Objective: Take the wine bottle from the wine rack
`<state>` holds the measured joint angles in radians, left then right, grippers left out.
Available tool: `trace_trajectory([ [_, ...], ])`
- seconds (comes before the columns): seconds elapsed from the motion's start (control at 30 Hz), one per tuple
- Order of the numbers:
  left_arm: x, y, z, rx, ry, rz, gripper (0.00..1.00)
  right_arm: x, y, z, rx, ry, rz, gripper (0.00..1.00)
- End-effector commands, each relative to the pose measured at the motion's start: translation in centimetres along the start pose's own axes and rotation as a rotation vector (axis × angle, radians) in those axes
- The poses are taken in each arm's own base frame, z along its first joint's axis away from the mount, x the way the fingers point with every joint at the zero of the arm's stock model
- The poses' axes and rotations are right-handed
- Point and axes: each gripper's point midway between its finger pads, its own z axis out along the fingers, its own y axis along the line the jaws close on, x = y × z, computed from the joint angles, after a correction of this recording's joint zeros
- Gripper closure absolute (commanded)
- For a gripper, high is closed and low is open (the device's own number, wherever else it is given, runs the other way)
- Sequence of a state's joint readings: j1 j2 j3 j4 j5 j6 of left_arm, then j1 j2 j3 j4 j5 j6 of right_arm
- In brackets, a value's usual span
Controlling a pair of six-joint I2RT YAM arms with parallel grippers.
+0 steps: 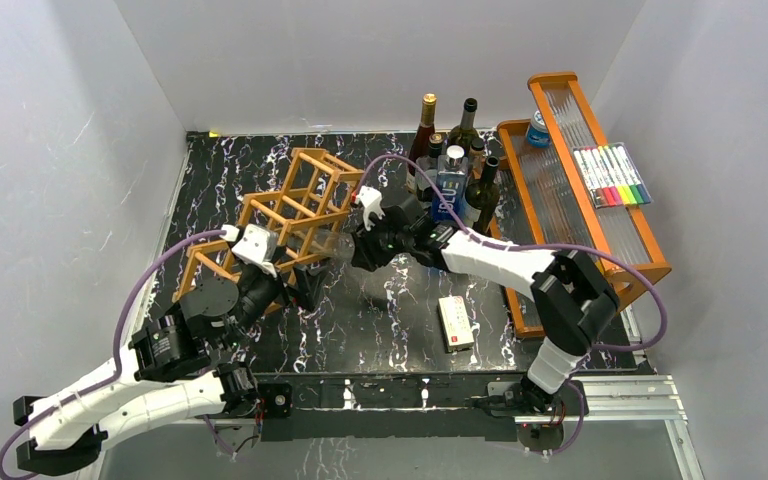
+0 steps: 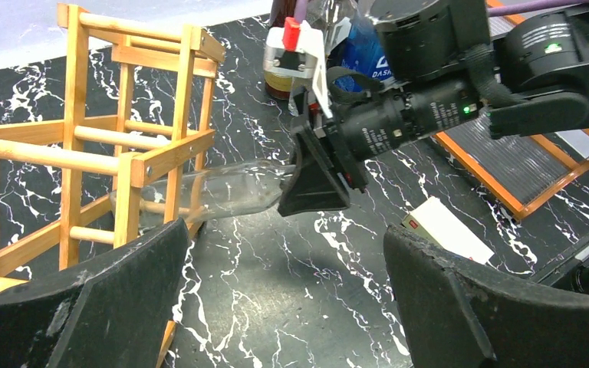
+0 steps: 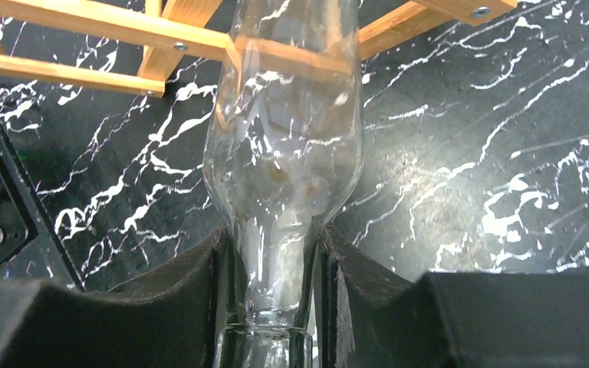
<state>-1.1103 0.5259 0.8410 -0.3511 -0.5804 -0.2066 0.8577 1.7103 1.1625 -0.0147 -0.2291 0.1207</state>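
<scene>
A: So, status on the right gripper (image 3: 276,276)?
B: Clenched on the neck of the clear wine bottle (image 3: 284,153), pads either side just below the lip. Grasp looks done; insertion not yet.
A: Where's the bottle?
B: Lying in a low cell of the wine rack (image 1: 295,205). Body is inside, shoulder and neck poke out the end facing the right arm. Rack sits skewed, mid-left on the black marble table (image 1: 390,320).
A: Left gripper (image 2: 284,307)?
B: Released, jaws wide, nothing between them. It's at the rack's near end, just beside the frame. Can't tell if it touches the wood.
A: Next move?
B: My read: push straight in along the bottle axis, level, so the body doesn't hang on the bars. Rack looks light and may slide along. Left arm could brace it.
A: View differences?
B: Right wrist shows pad contact on the neck and bars seen through the glass, but no context. Left wrist gives the side profile: how much bottle is inside the cell. Only the top view shows the rack's layout, plus the bottle cluster (image 1: 455,165) and tiered tray (image 1: 580,200) behind the right arm. Watch clearance on the retract.
</scene>
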Motion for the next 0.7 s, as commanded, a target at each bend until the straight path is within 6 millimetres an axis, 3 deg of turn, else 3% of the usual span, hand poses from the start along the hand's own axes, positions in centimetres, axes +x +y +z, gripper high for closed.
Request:
trace_trajectory([
  [0.0, -1.4, -0.6, 0.1, 0.021, -0.036, -0.003, 0.02, -1.7, 1.6, -3.2, -0.033, -0.056, -0.053, 1.00],
  [0.17, -1.2, -1.1, 0.7, 0.032, -0.030, 0.014, 0.02, -0.1, 1.6, -4.9, -0.013, -0.017, -0.032, 1.00],
  [0.67, 0.3, -1.8, 1.8, 0.036, 0.017, 0.047, 0.02, 0.7, 1.2, -10.7, 0.084, -0.034, 0.027, 1.00],
])
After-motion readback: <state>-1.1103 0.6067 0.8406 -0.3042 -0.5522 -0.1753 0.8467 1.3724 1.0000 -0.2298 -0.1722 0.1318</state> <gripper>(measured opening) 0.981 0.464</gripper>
